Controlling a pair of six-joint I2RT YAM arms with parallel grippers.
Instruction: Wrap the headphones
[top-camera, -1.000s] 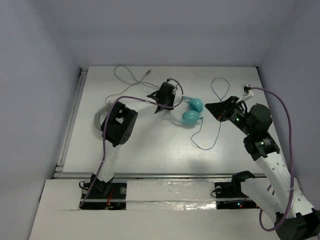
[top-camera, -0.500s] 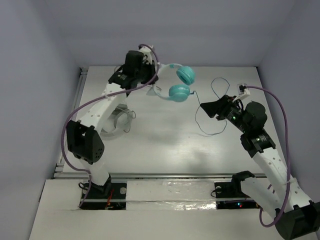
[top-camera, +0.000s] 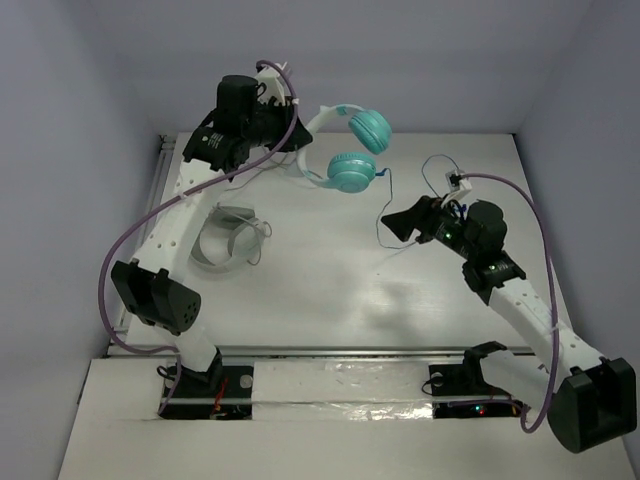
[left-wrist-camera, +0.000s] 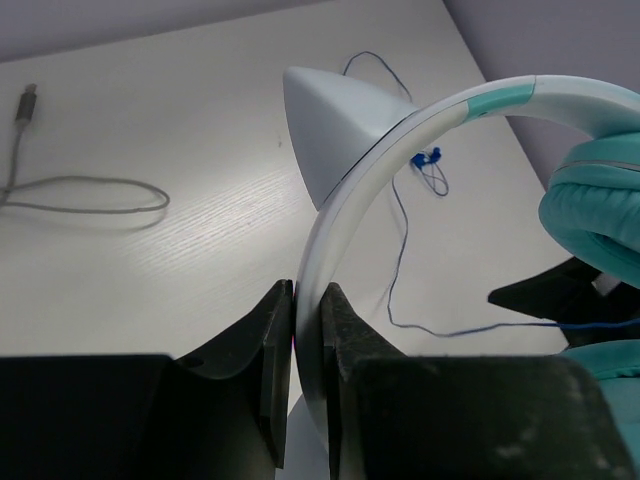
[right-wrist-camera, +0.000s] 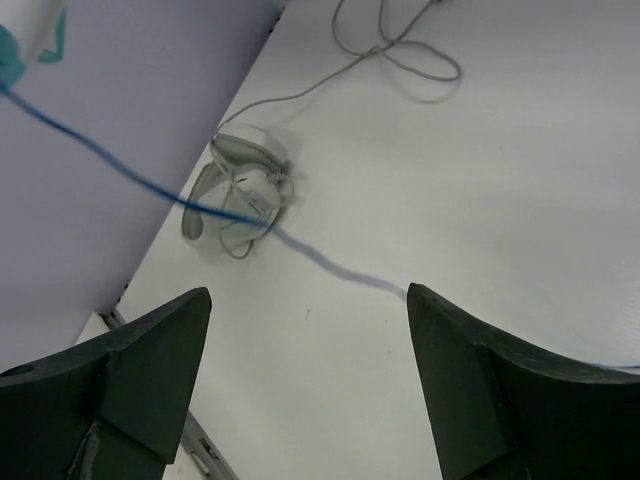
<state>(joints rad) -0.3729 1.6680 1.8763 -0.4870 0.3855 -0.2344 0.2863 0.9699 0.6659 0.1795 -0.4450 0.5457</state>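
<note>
The headphones (top-camera: 350, 170) hang in the air above the back of the table, two teal cups under a white headband (left-wrist-camera: 400, 140). My left gripper (top-camera: 293, 140) is raised and shut on that headband, which shows pinched between the fingers in the left wrist view (left-wrist-camera: 308, 300). The thin blue cable (top-camera: 383, 205) drops from the lower cup towards my right gripper (top-camera: 392, 226). In the right wrist view that gripper (right-wrist-camera: 308, 292) stands wide open. The cable (right-wrist-camera: 130, 175) slants across in front of its fingertips, not pinched.
A white coiled item (top-camera: 225, 237) with a thin white cable lies on the table left of centre, also visible from the right wrist (right-wrist-camera: 240, 195). A loose grey-white cable (left-wrist-camera: 90, 195) lies at the back. Walls close off the left, back and right.
The left arm has lifted the headphones off the table, up and towards the back. The right gripper has opened wide and moved left. The cable now hangs from the raised cup.
</note>
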